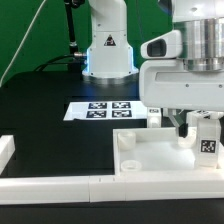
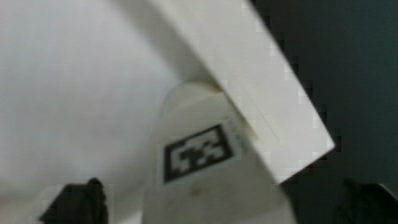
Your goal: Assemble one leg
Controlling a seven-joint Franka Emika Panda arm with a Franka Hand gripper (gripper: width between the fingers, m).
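Note:
My gripper (image 1: 198,128) is open around a small white leg (image 1: 207,141) with a black-and-white tag. The leg stands upright on the far right part of the large white tabletop (image 1: 150,158). In the wrist view the leg (image 2: 210,150) is in the gap between the two dark fingertips (image 2: 79,203), and my gripper (image 2: 222,208) sits over the tabletop (image 2: 80,90) beside its raised rim (image 2: 249,80).
The marker board (image 1: 104,108) lies on the black table behind the tabletop. A white rail (image 1: 45,186) runs along the front edge, with a white block (image 1: 5,152) at the exterior view's left. The robot base (image 1: 107,45) stands at the back.

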